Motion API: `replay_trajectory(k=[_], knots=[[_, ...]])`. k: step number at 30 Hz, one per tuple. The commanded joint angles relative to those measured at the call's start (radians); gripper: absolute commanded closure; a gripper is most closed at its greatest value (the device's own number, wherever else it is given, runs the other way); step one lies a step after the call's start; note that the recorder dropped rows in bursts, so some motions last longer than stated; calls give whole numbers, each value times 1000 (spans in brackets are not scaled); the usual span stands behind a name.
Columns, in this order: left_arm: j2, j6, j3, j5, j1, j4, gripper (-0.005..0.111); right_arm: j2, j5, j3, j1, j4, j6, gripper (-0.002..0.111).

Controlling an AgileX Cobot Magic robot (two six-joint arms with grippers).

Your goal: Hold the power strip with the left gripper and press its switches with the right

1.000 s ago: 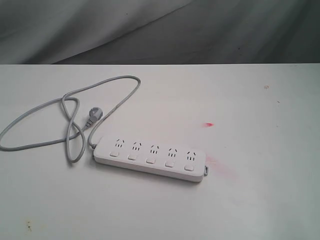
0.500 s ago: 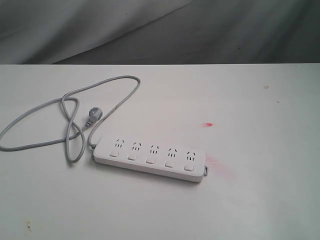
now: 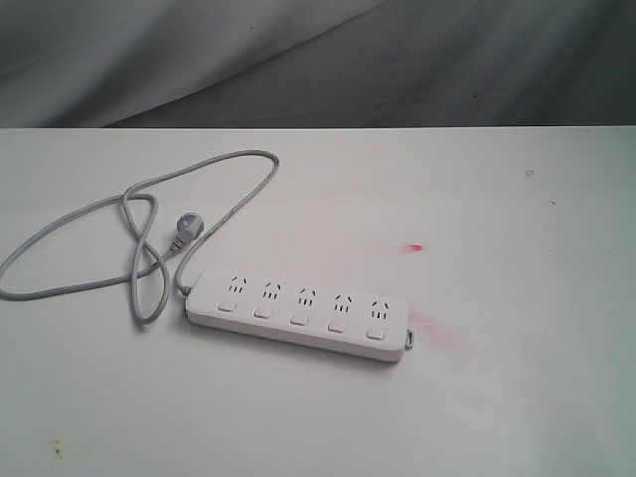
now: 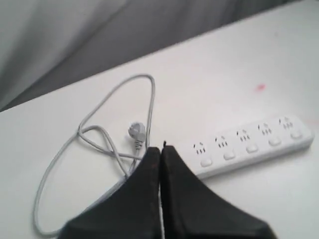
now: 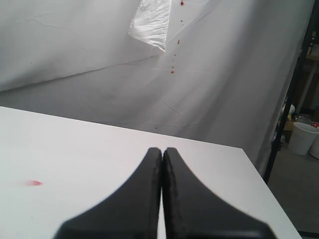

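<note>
The strip (image 3: pixel 298 316) lies flat on the table (image 3: pixel 517 397), its grey cord (image 3: pixel 149 224) looped beside it. The left gripper (image 4: pixel 160 149) has its jaws pressed together, holding nothing, and hides the strip's cord end. The right gripper (image 5: pixel 162 152) has its jaws pressed together too.

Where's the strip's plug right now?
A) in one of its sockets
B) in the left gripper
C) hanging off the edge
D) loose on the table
D: the plug lies on the table beside its cord, apart from the power strip.
</note>
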Motion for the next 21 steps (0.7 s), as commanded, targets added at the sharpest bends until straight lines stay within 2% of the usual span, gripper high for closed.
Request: replay_trajectory(k=[1, 6, 13, 21], knots=[[230, 282, -170, 193, 3, -41, 107, -6, 0, 3, -7, -8, 6, 108], [447, 515, -315, 304, 3, -44, 107, -6, 0, 3, -7, -8, 6, 108], [644, 831, -356, 180, 3, -44, 107, -6, 0, 3, -7, -8, 6, 108], [814, 1064, -356, 76, 3, -106, 107, -6, 0, 3, -7, -8, 6, 108]])
